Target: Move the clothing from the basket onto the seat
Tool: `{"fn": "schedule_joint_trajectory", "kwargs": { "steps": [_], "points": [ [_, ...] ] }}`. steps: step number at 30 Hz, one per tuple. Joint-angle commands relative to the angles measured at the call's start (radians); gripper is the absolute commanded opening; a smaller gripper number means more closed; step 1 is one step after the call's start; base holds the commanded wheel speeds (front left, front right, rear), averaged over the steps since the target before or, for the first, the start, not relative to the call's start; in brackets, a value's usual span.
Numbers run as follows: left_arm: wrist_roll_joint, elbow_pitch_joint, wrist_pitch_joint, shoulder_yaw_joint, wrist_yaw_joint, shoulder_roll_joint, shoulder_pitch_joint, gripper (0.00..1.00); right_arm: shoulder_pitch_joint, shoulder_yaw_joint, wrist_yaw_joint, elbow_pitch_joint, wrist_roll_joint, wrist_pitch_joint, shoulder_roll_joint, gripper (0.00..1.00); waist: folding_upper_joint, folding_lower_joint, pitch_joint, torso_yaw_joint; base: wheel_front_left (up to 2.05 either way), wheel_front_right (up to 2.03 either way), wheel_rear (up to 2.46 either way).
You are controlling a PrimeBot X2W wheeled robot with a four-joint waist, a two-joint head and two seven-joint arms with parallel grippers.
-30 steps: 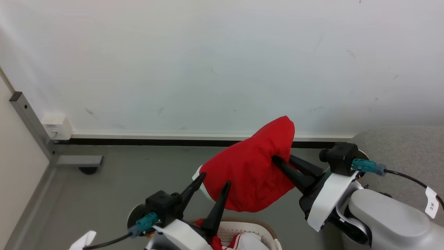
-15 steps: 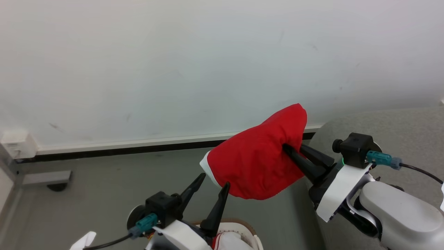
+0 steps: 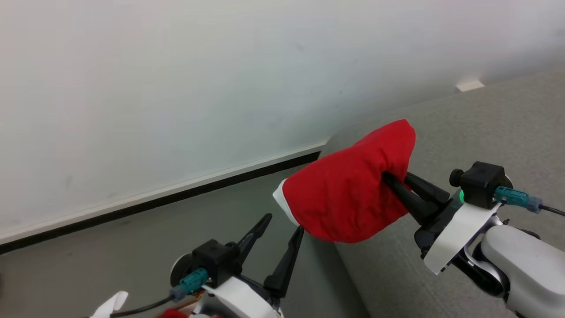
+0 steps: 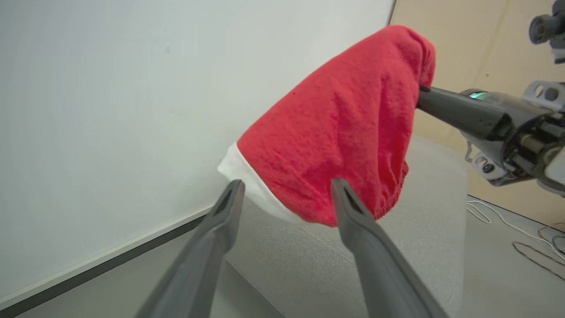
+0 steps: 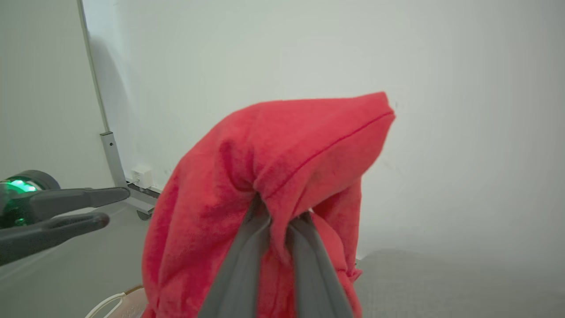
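- Now one red garment (image 3: 348, 194) is hanging in the air above the edge of the single grey seat (image 3: 463, 132).
- Right hand (image 3: 395, 176) is pinching it tight.
- Left hand (image 3: 284, 222) is hovering just below, fingers spread, gripping nothing.

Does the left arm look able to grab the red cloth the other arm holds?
Probably yes. The left gripper is open, its tips close beside the cloth at its lower edge, with nothing between them; the right gripper is shut on it.
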Motion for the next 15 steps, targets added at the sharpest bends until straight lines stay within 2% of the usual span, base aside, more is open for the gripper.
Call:
{"fn": "schedule_joint_trajectory", "kwargs": {
  "steps": [1, 9, 15],
  "points": [
    [0.001, -0.002, -0.004, 0.0, -0.001, 0.002, -0.007, 1.0, 0.011, -0.007, -0.002, -0.004, -0.01, -0.003, -0.007, 0.0, -0.0001, 0.0, 0.011, -0.074, 0.0, 0.0, 0.0],
    [0.007, -0.015, 0.0, -0.02, -0.006, -0.01, -0.026, 1.0, 0.052, -0.067, -0.002, -0.037, -0.032, -0.003, -0.048, 0.0, -0.0001, 0.0, 0.032, -0.219, 0.0, 0.0, 0.0],
    [0.014, -0.011, 0.015, -0.044, -0.025, -0.017, -0.059, 1.0, 0.111, -0.153, -0.002, -0.063, -0.054, -0.003, -0.086, 0.0, -0.0001, 0.0, 0.067, -0.245, 0.0, 0.0, 0.0]
  ]
}}
